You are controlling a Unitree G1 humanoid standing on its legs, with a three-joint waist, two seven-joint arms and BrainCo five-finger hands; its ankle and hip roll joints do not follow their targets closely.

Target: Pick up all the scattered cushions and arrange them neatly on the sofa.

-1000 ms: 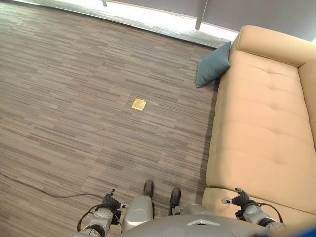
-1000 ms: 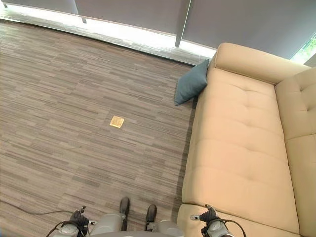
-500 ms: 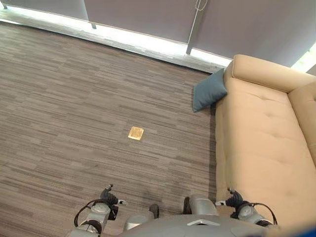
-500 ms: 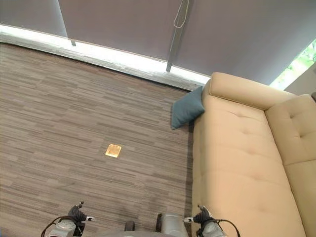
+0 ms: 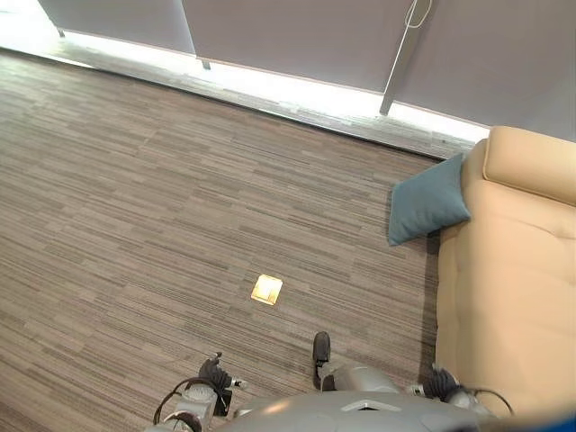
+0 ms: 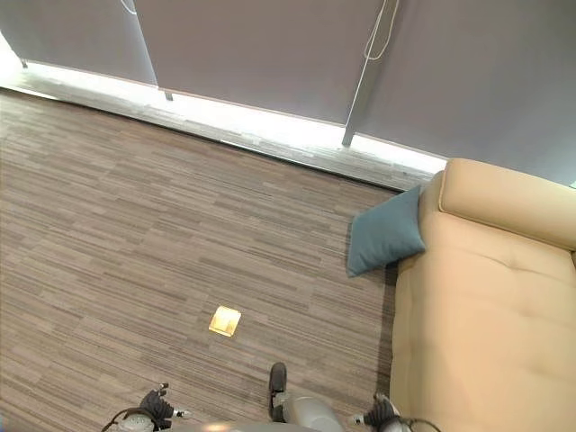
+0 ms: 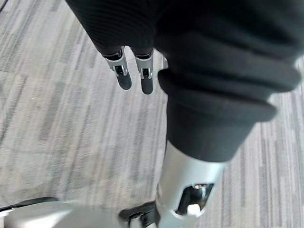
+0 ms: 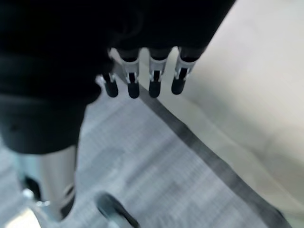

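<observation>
blue cushion (image 5: pixel 427 205) leaning on sofa (image 5: pixel 513 297) | both hands empty, fingers straight

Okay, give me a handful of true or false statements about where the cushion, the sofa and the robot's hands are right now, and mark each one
1. The blue cushion leans against the end of the beige sofa, with its lower edge on the floor. True.
2. The right hand is gripping the cushion. False: its fingers hang straight and hold nothing, above the floor beside the sofa's edge.
3. A small yellow square lies on the floor in front of the robot. True.
4. The left hand holds a second cushion. False: it is empty, with bare floor below it.
5. The cushion lies flat on the sofa seat. False: it is off the seat, propped at the sofa's end.
</observation>
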